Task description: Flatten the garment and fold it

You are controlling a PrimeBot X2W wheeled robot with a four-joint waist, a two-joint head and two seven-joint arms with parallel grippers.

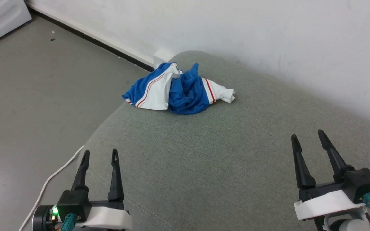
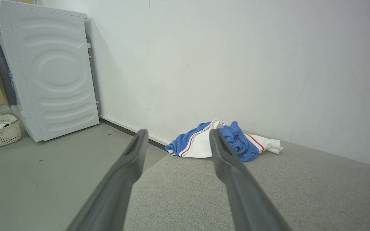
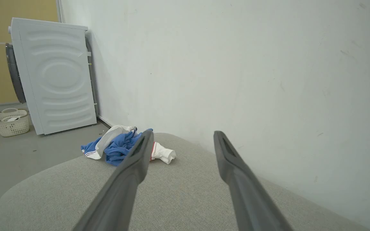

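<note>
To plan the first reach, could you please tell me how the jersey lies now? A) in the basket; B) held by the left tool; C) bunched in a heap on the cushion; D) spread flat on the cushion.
C: the jersey lies crumpled on the grey cushion near the wall, and the left tool and right tool are both open, well short of it.

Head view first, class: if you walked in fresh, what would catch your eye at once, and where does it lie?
The garment, a crumpled blue-and-white heap with red stripes, lies at the far end of the grey cushion, close to the white wall. The left gripper and right gripper sit open and empty at the lower corners, well short of it. In the wrist views a white washing machine stands on the floor beyond.
</note>
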